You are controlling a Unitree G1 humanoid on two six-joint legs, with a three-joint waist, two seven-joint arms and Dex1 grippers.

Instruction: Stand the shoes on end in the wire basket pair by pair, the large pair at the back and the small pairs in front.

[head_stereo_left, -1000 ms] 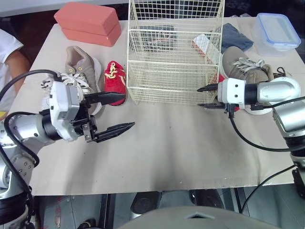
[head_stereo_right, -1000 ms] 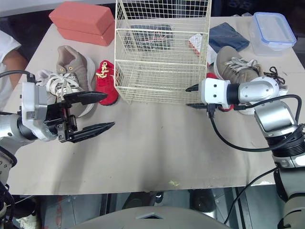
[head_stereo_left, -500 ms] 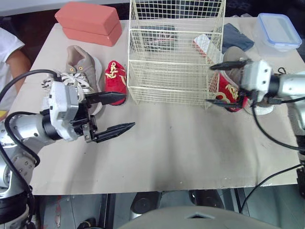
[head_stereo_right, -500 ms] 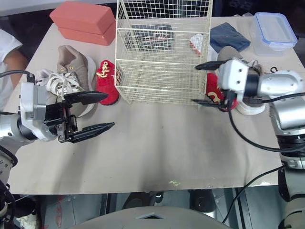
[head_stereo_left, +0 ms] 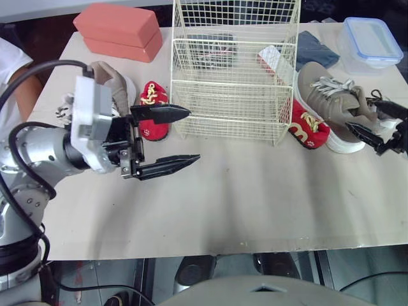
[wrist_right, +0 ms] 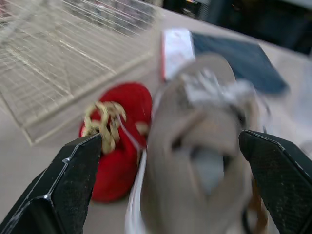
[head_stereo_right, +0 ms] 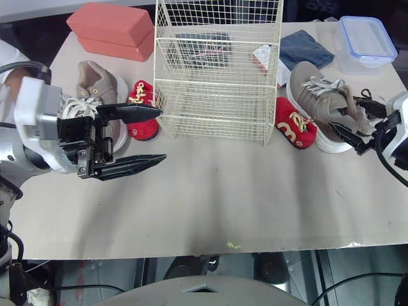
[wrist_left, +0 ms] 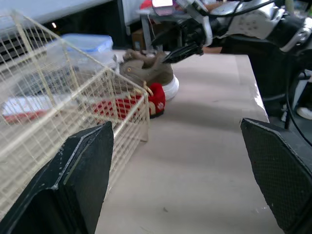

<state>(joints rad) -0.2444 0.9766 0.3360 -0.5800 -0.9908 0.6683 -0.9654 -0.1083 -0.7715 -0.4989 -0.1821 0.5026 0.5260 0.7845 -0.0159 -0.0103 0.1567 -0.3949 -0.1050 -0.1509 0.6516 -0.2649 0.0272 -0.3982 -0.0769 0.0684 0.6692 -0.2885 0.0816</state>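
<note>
The cream wire basket (head_stereo_left: 233,70) stands at the table's back middle. To its left lie a large beige shoe (head_stereo_left: 105,76) and a small red shoe (head_stereo_left: 152,105). On its right are the other red shoe (head_stereo_left: 308,123) and the other beige shoe (head_stereo_left: 331,102). My left gripper (head_stereo_left: 193,134) is open and holds nothing, just in front of the basket's left corner beside the left red shoe. My right gripper (head_stereo_left: 361,109) is open at the heel end of the right beige shoe (wrist_right: 204,131), with the red shoe (wrist_right: 114,146) beyond it.
A pink-red box (head_stereo_left: 118,29) sits at the back left. A blue-lidded plastic container (head_stereo_left: 373,39) and a dark blue cloth (head_stereo_left: 317,48) sit at the back right. A person's arm (head_stereo_left: 16,80) rests at the table's left edge. Bare tabletop (head_stereo_left: 255,191) lies in front.
My right gripper swung from the basket's front right corner out to the far side of the beige shoe and opened wide. My left gripper moved up and right toward the basket.
</note>
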